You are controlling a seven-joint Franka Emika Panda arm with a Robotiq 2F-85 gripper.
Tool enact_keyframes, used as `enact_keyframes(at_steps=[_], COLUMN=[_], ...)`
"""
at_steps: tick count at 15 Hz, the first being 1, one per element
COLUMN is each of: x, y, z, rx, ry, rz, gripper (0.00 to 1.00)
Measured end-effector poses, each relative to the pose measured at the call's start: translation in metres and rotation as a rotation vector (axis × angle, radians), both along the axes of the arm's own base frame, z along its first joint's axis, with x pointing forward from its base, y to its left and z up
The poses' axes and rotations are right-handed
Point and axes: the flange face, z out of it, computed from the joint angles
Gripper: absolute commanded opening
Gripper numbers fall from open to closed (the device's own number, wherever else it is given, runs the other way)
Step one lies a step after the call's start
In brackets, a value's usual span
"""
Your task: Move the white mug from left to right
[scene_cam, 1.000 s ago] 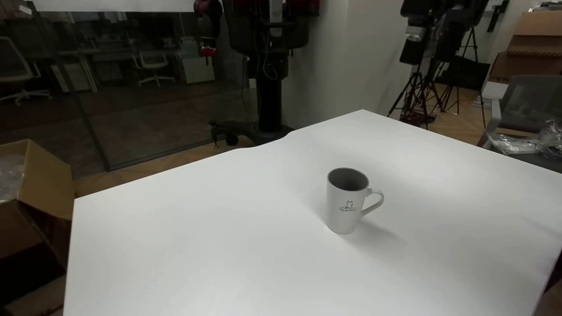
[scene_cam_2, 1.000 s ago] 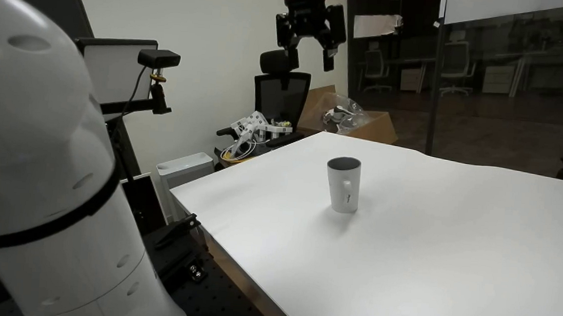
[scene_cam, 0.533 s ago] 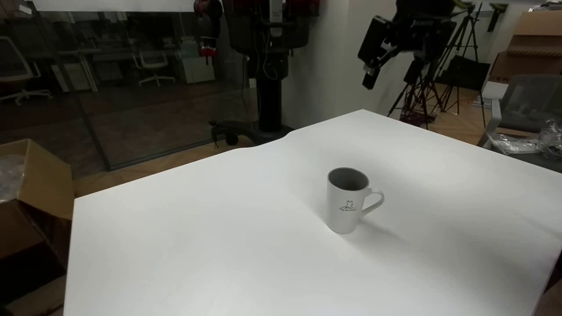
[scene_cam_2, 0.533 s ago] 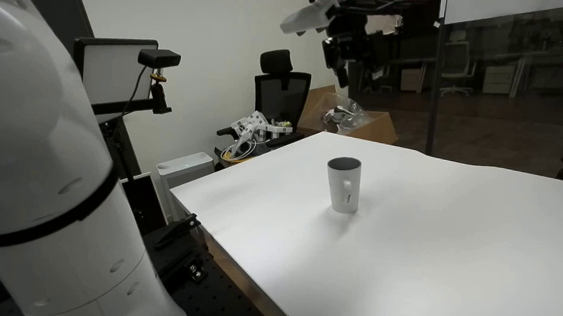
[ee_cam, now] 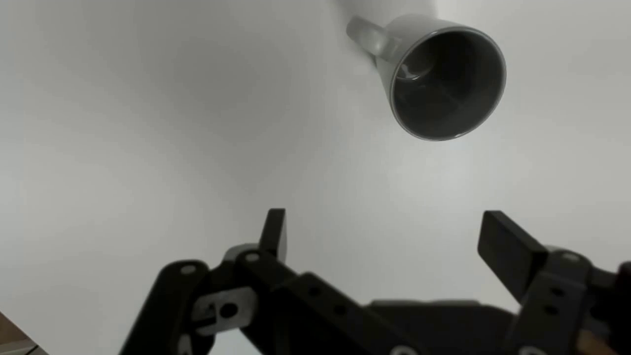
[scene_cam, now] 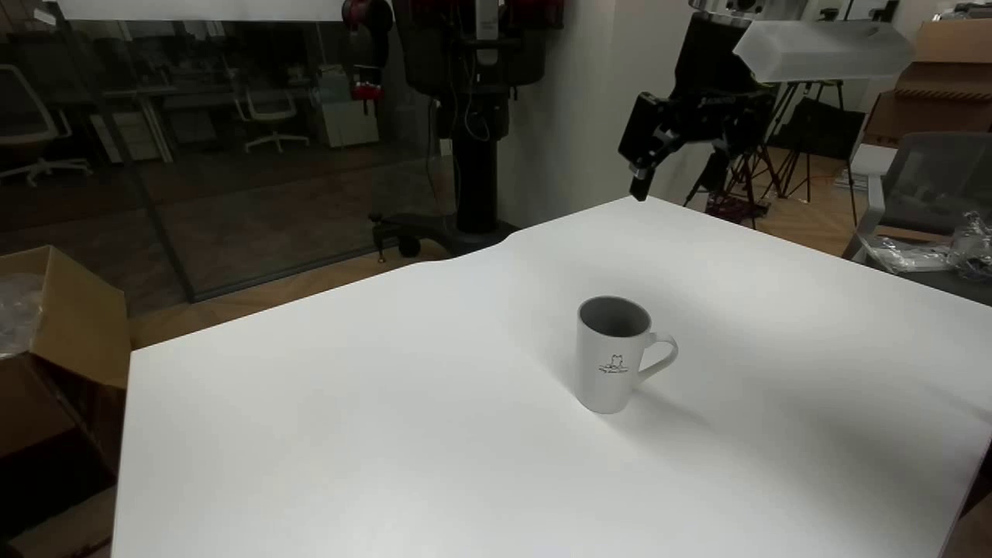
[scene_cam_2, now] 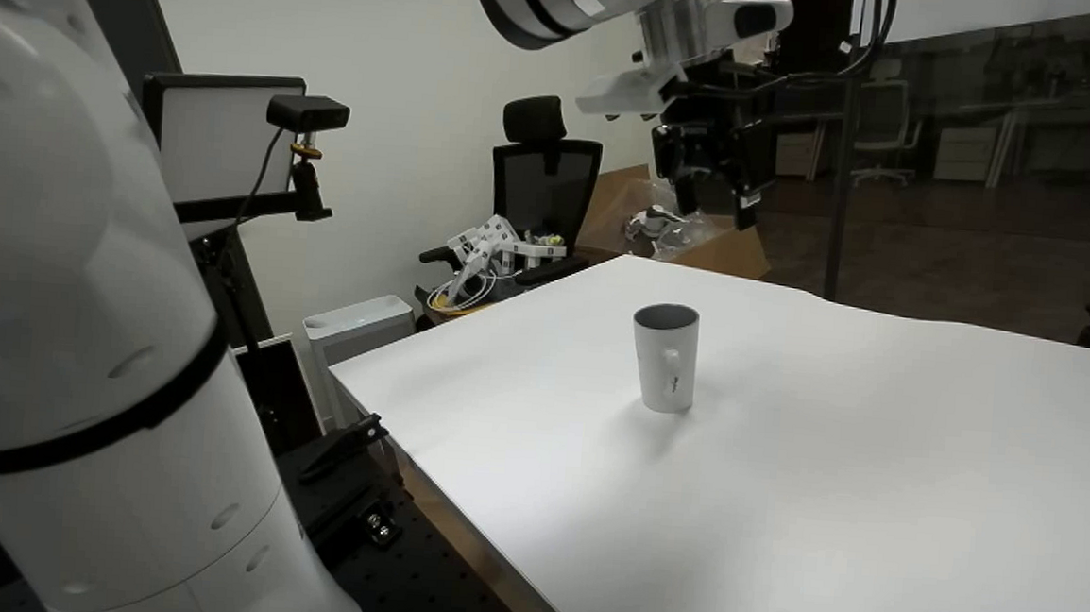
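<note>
The white mug (scene_cam: 607, 372) stands upright on the white table (scene_cam: 349, 434) in an exterior view. It has a dark grey interior, a small dark drawing on its side and a loop handle. It also stands upright in an exterior view (scene_cam_2: 662, 365), handle facing that camera. In the wrist view the mug (ee_cam: 438, 84) is at the upper right, its handle pointing to the upper left. My black gripper (ee_cam: 383, 234) is open with nothing between its fingers. The gripper is above the table and apart from the mug in both exterior views (scene_cam: 676, 182) (scene_cam_2: 717, 208).
An open cardboard box (scene_cam: 81, 318) stands on the floor beyond the table edge. A camera (scene_cam_2: 308, 114) on a mount and a grey bin (scene_cam_2: 359, 323) stand near the white arm base (scene_cam_2: 154, 509). A chair (scene_cam: 938, 178) is beyond the far side.
My gripper has come down and turned. It moved to the right in one exterior view and to the left in another. The mug has not moved.
</note>
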Motion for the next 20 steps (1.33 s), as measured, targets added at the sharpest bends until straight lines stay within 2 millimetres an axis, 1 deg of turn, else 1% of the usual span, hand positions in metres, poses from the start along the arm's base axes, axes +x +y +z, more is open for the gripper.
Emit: enact_keyframes(at_steps=[2, 6, 8, 9, 13, 15, 17, 20], x=[0.000, 0.003, 0.006, 0.006, 0.006, 0.006, 0.008, 0.018], y=[0.002, 0.012, 0.015, 0.015, 0.014, 0.012, 0.007, -0.004], z=[-0.011, -0.047, -0.061, -0.063, -0.062, -0.065, -0.074, -0.093], rx=[0.029, 0.128, 0.140, 0.140, 0.139, 0.139, 0.138, 0.125], ry=[0.025, 0.104, 0.137, 0.140, 0.137, 0.141, 0.146, 0.162], rz=[0.031, 0.115, 0.135, 0.135, 0.134, 0.128, 0.115, 0.096], gripper=[1.00, 1.00, 1.00, 1.00, 1.00, 1.00, 1.00, 1.00])
